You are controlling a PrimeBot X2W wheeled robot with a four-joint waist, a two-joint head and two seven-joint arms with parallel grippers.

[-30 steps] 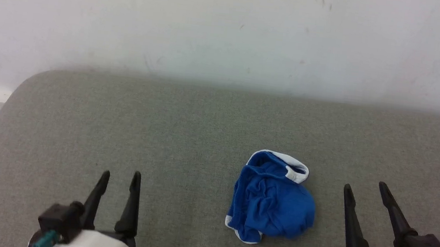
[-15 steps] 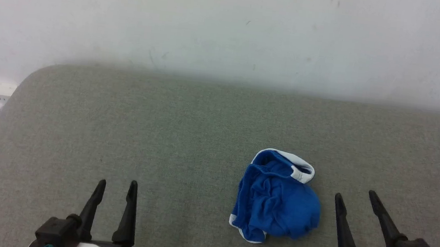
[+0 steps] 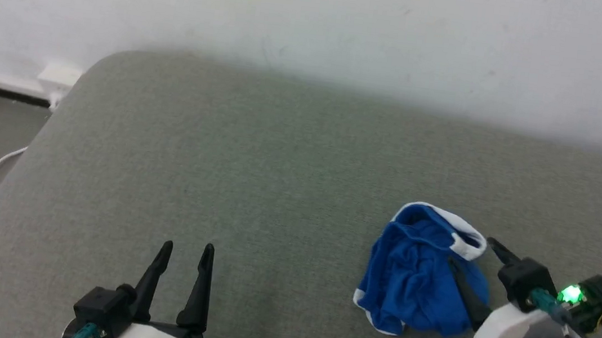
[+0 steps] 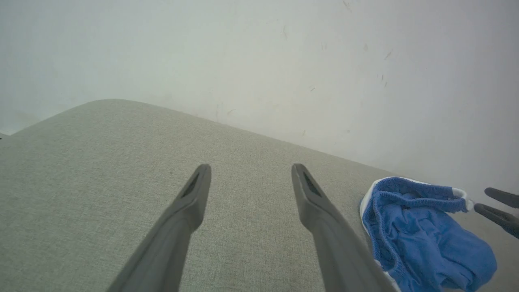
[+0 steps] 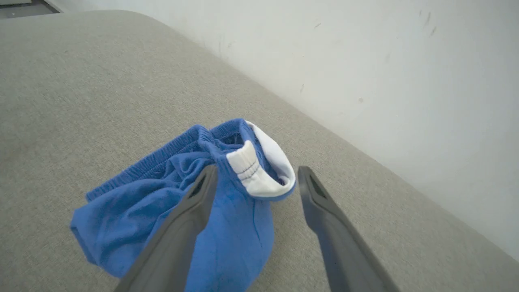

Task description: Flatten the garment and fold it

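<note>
The left gripper [image 3: 188,245] idles, jaws released, at the surface's [image 3: 257,158] front edge. The shorts [image 3: 414,272] lie crumpled right of centre, near the front. The right gripper [image 3: 471,251], jaws spread, has moved in to straddle their white trim, so a 1st grasp looks imminent.

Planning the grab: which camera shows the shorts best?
Right wrist view: shorts close, waistband and creases clear. Head view: small, partly behind the right hand. Left wrist view: at its lower right edge.

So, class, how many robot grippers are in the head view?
2: the left gripper at lower left, open; the right gripper at lower right, open over the garment.
</note>
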